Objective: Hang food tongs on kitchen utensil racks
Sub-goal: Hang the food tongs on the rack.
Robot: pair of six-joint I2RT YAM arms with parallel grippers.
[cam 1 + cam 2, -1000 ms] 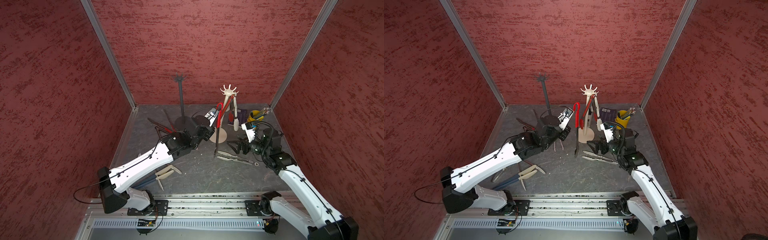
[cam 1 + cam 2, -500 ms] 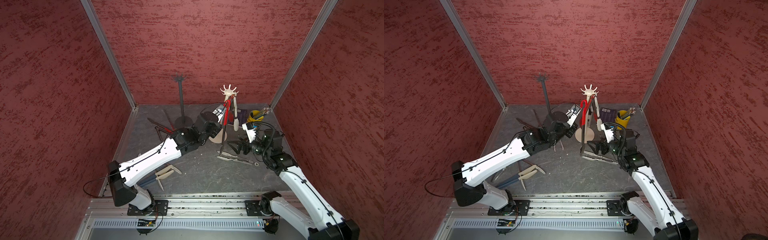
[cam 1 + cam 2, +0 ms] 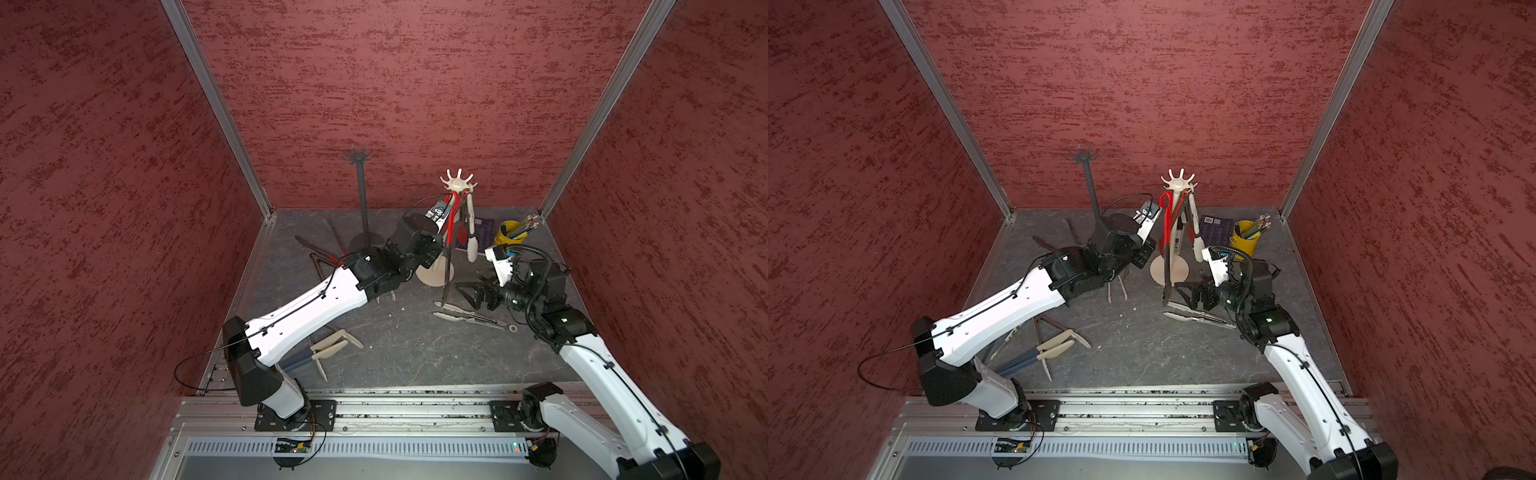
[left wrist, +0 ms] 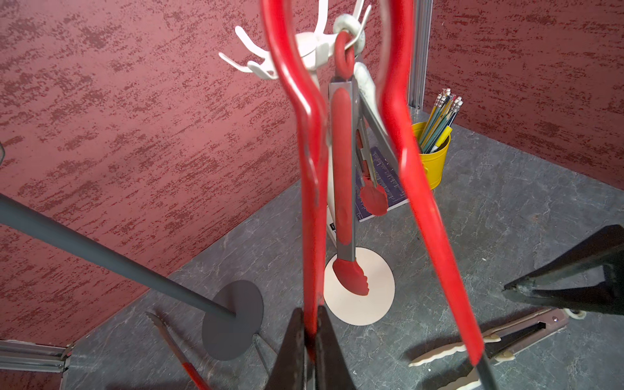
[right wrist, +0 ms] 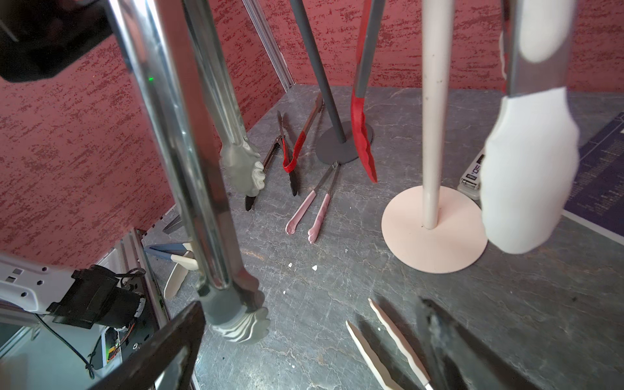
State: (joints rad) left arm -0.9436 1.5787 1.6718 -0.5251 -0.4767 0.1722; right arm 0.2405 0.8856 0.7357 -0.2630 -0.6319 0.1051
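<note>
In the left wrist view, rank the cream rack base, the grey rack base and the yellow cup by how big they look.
Cream rack base and grey rack base: near alike, cream slightly wider; no firm ranking.
Yellow cup: smallest, though it stands farther back.

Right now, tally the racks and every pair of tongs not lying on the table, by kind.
Utensil racks: 2 (dark grey rack, cream-white rack)
Tongs hanging on the cream-white rack: 2 (red tongs, white-tipped tongs)
Tongs gripped by the left gripper: 1 (red-handled tongs)
Total: 5
</note>
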